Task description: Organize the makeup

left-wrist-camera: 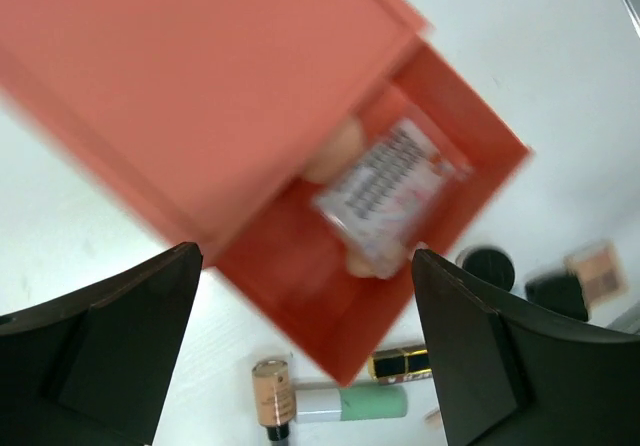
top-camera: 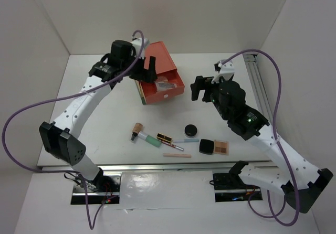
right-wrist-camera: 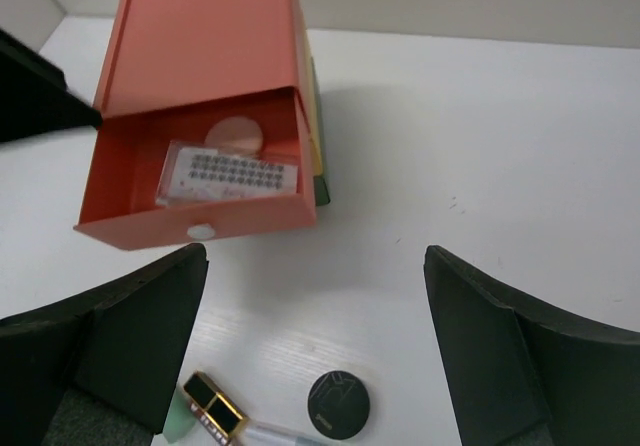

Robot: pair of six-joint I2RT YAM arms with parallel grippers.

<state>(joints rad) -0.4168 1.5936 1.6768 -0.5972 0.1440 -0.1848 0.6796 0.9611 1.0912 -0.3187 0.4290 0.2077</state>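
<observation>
The orange drawer box [top-camera: 160,61] stands at the back with its top drawer [top-camera: 167,88] pulled out. Inside lie a peach sponge puff [right-wrist-camera: 235,132] and a clear packet [right-wrist-camera: 229,176]. My left gripper [top-camera: 145,69] hovers open and empty over the drawer [left-wrist-camera: 400,226]. My right gripper [top-camera: 196,88] is open and empty to the right of the box. In front lie a mint-green tube [top-camera: 150,139], a lipstick [top-camera: 164,138], a round black compact [top-camera: 190,130], a black eyeshadow palette [top-camera: 207,146] and a thin pink pencil [top-camera: 177,155].
A small beige bottle [top-camera: 137,129] lies next to the tube, and a pale blue pen [top-camera: 186,140] below the compact. Yellow and green drawers [right-wrist-camera: 318,156] show under the orange one. White walls enclose the table; an aluminium rail [top-camera: 257,82] runs along the right.
</observation>
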